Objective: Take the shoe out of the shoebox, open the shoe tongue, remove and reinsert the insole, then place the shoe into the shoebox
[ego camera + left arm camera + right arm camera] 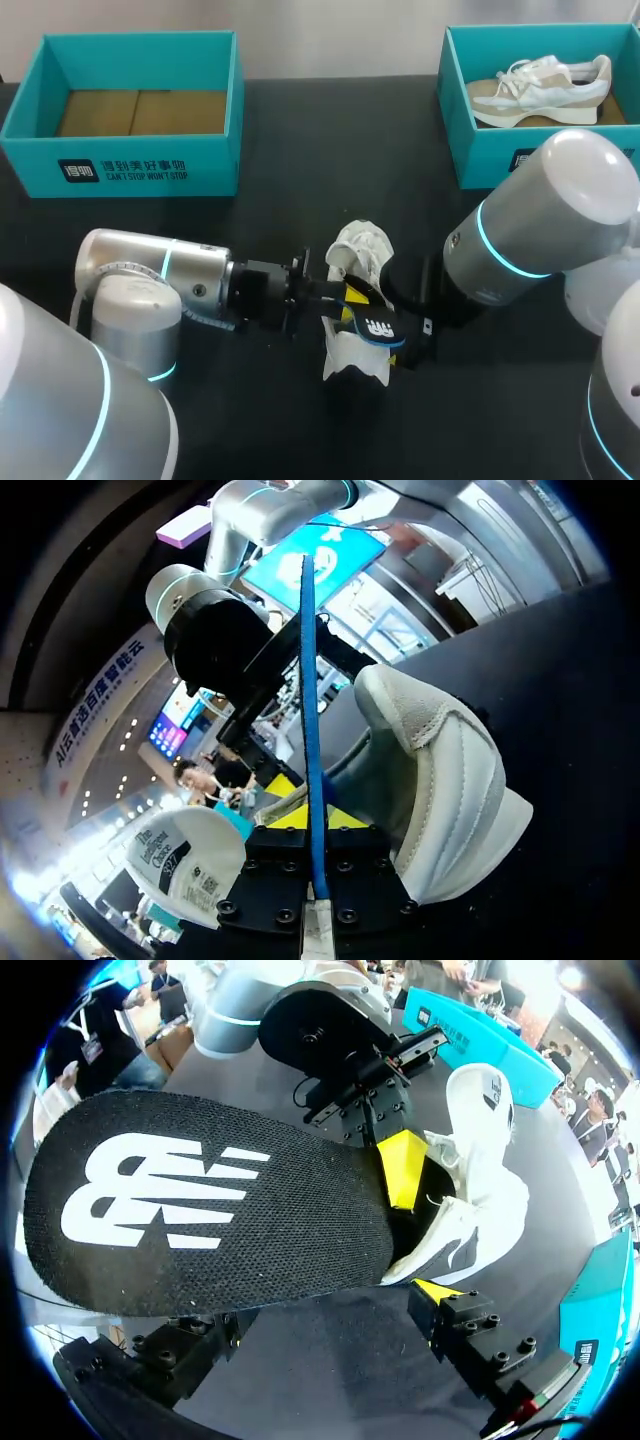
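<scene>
Two shoes are in sight. One white shoe (362, 248) lies out on the black table (300, 140), between the two arms. Its long axis runs from the far side of the table towards the near side. Which end is the toe cannot be made out. The second shoe (540, 90), beige and white, lies beyond the white shoe and to its right, inside a teal box (480, 150), set lengthwise across that box.

There are two teal boxes. The other box (215, 165) stands beyond the white shoe and well to its left, showing only its brown floor.

There is one insole (378, 326), black with a white logo and a blue edge. It sticks out of the white shoe's opening towards the right arm, so its long axis crosses the shoe's.

The left gripper (348, 303) comes at the white shoe from the left. In the left wrist view its fingers are close together, pinching the insole (310, 680), which shows edge-on between them. The shoe's body (450, 780) sits on one side of the insole and the labelled tongue (185, 855) on the other.

The right gripper (405, 335) is just right of the white shoe. In its own view the fingers (437, 1292) stand wide apart. The insole's logo face (200, 1210) lies ahead of them, and one yellow tip is just beside the shoe's (480, 1160) side.
</scene>
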`<state>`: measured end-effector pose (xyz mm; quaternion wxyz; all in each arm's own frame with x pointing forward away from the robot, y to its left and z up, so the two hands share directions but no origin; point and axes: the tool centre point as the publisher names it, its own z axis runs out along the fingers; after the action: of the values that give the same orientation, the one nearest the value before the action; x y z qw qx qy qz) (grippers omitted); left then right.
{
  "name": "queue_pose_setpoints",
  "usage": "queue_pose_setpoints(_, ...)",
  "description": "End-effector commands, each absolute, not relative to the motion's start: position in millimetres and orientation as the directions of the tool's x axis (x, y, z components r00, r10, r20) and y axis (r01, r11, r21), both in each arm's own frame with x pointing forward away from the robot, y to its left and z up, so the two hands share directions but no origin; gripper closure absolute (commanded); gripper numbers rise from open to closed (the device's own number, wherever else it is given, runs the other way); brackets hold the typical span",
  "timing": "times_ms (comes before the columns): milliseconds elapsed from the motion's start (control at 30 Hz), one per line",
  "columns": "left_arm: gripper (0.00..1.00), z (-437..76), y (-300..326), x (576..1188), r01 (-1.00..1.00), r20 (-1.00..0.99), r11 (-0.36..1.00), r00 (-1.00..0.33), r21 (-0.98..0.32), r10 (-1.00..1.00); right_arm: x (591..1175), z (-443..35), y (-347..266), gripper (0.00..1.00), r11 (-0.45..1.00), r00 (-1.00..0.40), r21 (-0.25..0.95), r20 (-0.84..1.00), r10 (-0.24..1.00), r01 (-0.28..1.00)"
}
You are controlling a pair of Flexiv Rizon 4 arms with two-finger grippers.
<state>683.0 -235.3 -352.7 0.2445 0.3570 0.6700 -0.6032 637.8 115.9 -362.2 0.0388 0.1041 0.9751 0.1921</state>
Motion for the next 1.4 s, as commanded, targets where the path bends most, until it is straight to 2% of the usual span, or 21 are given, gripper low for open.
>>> queue_pose_setpoints(33,0.85,-349,-233,679,0.775,-0.759,0.022,-0.625,-0.632,0.181,637,-363,117,0.00,0.904,-0.975,0.383,-0.037,0.219,0.189)
queue_pose_setpoints(200,0.71,-340,-234,678,0.775,-0.761,0.020,-0.625,-0.632,0.171,637,-363,117,0.00,0.904,-0.975,0.383,-0.037,0.219,0.189)
queue_pose_setpoints(333,0.65,-334,-234,675,0.773,-0.760,0.019,-0.628,-0.634,0.169,637,-363,117,0.00,0.904,-0.975,0.383,-0.037,0.219,0.189)
queue_pose_setpoints(533,0.66,-323,-232,668,0.759,-0.746,0.025,-0.645,-0.651,0.167,637,-363,117,0.00,0.904,-0.975,0.383,-0.037,0.219,0.189)
queue_pose_setpoints(833,0.62,-308,-227,647,0.752,-0.733,0.017,-0.647,-0.659,0.212,637,-363,117,0.00,0.904,-0.975,0.383,-0.037,0.219,0.189)
queue_pose_setpoints(1033,0.72,-307,-227,642,0.762,-0.734,0.031,-0.634,-0.647,0.245,637,-363,117,0.00,0.904,-0.975,0.383,-0.037,0.219,0.189)
queue_pose_setpoints(1100,0.85,-307,-229,639,0.765,-0.736,0.033,-0.630,-0.643,0.247,637,-363,117,0.00,0.904,-0.975,0.383,-0.037,0.219,0.189)
queue_pose_setpoints(1133,0.97,-308,-229,638,0.770,-0.740,0.037,-0.623,-0.636,0.253,637,-363,117,0.00,0.904,-0.975,0.383,-0.037,0.219,0.189)
queue_pose_setpoints(1167,1.00,-309,-230,638,0.778,-0.745,0.042,-0.615,-0.627,0.259,637,-363,117,0.00,0.904,-0.975,0.383,-0.037,0.219,0.189)
queue_pose_setpoints(1400,1.00,-333,-230,643,0.795,-0.763,0.061,-0.598,-0.603,0.246,637,-363,117,0.00,0.904,-0.975,0.383,-0.037,0.219,0.189)
